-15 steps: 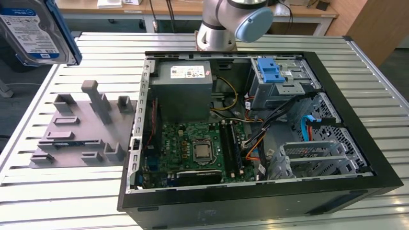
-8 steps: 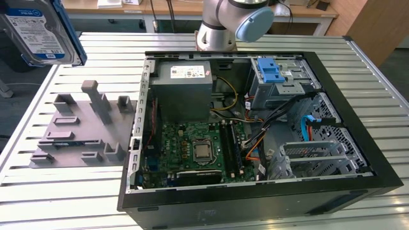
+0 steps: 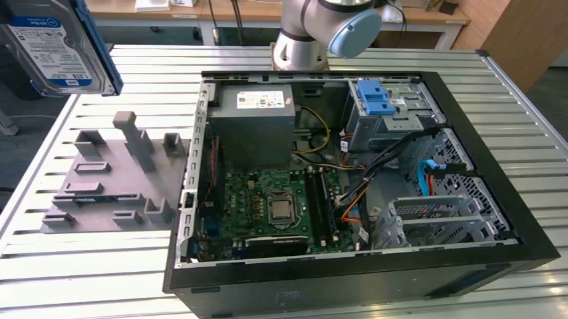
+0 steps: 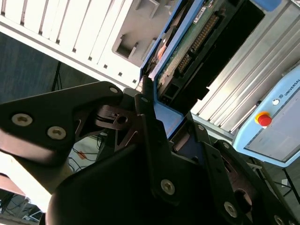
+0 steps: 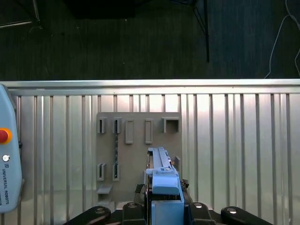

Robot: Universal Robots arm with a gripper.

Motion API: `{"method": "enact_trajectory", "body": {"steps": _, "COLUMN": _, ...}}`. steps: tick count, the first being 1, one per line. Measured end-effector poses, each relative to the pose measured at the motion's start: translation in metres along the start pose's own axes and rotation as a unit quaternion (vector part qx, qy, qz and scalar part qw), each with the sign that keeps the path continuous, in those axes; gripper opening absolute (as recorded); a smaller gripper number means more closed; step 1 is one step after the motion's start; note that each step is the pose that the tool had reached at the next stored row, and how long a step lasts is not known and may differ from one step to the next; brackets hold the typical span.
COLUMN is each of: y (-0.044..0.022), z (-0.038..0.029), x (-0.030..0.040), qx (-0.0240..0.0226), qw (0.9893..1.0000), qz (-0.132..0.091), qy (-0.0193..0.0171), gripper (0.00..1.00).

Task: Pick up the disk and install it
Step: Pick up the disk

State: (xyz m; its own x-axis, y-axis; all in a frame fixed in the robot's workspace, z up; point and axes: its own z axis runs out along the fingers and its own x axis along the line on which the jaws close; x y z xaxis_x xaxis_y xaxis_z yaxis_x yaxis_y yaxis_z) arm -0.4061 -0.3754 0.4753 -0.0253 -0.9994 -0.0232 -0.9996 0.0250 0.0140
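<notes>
The disk (image 3: 58,50), silver-grey with a blue-and-white label and a blue side rail, hangs in the air at the exterior view's upper left, high above the table. In the second wrist view my gripper (image 4: 154,101) is shut on the disk (image 4: 197,42), its black fingers (image 4: 146,105) clamping the end with the blue rail. The first wrist view looks down the disk (image 5: 161,180) edge-on, with the grey holder plate (image 5: 136,145) on the table straight below it.
The open computer case (image 3: 355,179) lies on the slatted table (image 3: 89,266), with a grey power supply box (image 3: 253,109), the motherboard (image 3: 275,209) and a drive cage with a blue latch (image 3: 377,100). The grey holder plate (image 3: 116,179) lies beside the case. A teach pendant (image 5: 7,154) lies at the table edge.
</notes>
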Motion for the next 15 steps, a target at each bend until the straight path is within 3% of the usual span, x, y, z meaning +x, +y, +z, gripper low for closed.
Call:
{"method": "enact_trajectory", "body": {"steps": 5, "y": -0.003, "z": -0.0001, "x": 0.0063, "qx": 0.0001, "qw": 1.0, "qz": 0.0, "qy": -0.0001, "gripper": 0.36}}
{"method": "enact_trajectory", "body": {"steps": 15, "y": -0.0195, "z": -0.0004, "x": 0.0064, "qx": 0.0, "qw": 1.0, "qz": 0.0, "qy": 0.0, "gripper": 0.36}}
